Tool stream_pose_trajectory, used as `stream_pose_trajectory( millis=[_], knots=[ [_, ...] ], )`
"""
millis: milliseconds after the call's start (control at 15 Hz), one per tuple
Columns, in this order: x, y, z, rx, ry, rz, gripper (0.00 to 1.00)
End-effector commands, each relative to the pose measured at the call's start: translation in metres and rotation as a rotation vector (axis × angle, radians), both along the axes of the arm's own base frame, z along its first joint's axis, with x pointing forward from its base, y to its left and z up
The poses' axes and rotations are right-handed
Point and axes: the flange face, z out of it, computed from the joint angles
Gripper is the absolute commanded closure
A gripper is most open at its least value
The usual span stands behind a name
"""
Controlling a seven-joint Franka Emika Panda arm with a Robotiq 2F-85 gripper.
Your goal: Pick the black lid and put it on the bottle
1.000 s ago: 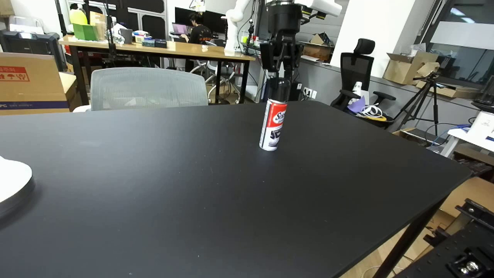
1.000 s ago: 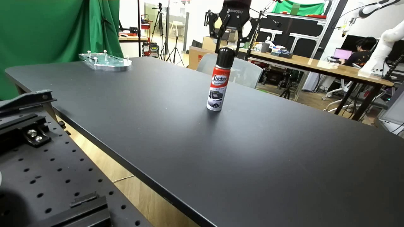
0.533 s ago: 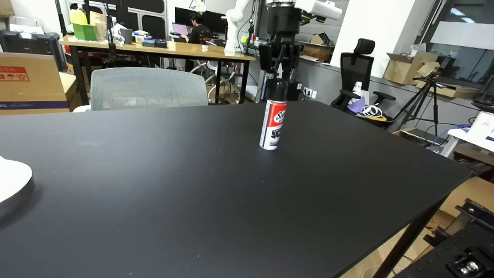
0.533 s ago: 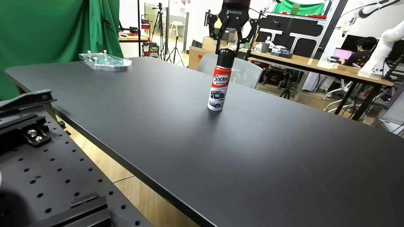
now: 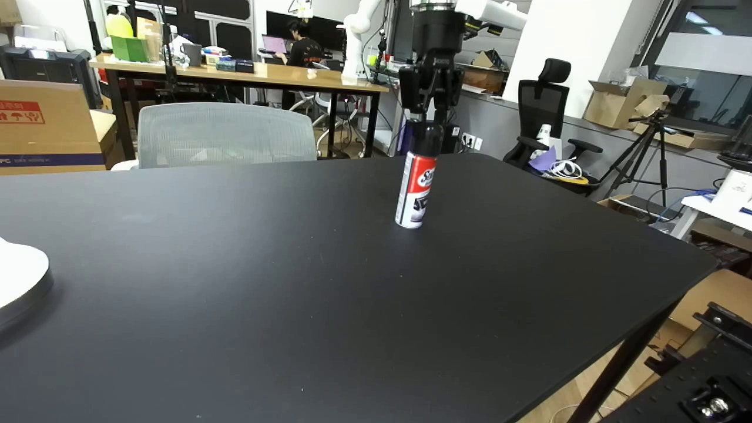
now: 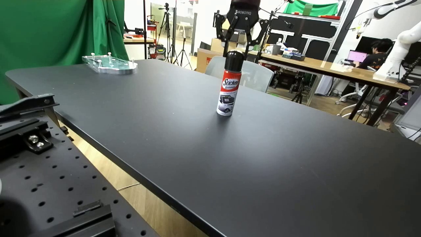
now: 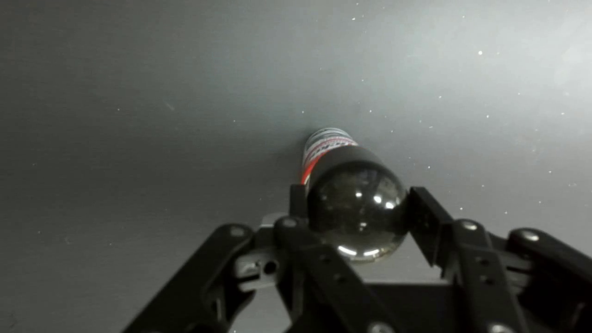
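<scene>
The bottle [image 6: 229,93], white with a red label, stands on the black table and leans to the right in both exterior views [image 5: 416,191]. Its foot seems on or very near the table. The glossy black lid [image 6: 234,62] sits on the bottle's top; I cannot tell how tightly. In the wrist view the lid [image 7: 358,222] hides most of the bottle [image 7: 327,141]. My gripper [image 7: 357,196] points down from above, a finger against each side of the lid, and looks shut on it. In an exterior view the gripper [image 5: 426,114] is right above the lid.
A clear plate with white pegs [image 6: 113,67] lies at the table's far end. A grey mesh chair [image 5: 226,135] stands behind the table [image 5: 264,294]. A rounded white object [image 5: 20,276] is at one side. A perforated black plate [image 6: 65,184] lies beyond the table's edge.
The gripper and lid have shifted very slightly sideways. The bottle's foot has slid a little and it leans slightly less in an exterior view. The fingers stay around the lid.
</scene>
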Motion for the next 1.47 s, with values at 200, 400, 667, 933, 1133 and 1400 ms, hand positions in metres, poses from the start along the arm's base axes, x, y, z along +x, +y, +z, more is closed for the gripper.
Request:
stream_pose_trajectory(
  millis=[200, 400, 667, 933, 1133, 1400],
  knots=[
    [-0.0116, -0.0095, 0.0049, 0.000, -0.020, -0.032, 0.68],
    [-0.0106, -0.0096, 0.0031, 0.006, -0.029, -0.030, 0.68],
    [-0.0081, -0.0083, 0.0033, 0.009, -0.047, -0.026, 0.68],
    [-0.0080, -0.0080, 0.0019, 0.012, -0.053, -0.025, 0.68],
    [-0.0094, -0.0073, 0.0018, 0.024, -0.042, -0.027, 0.68],
    [-0.0107, -0.0068, 0.0023, 0.048, -0.035, -0.043, 0.68]
  ],
)
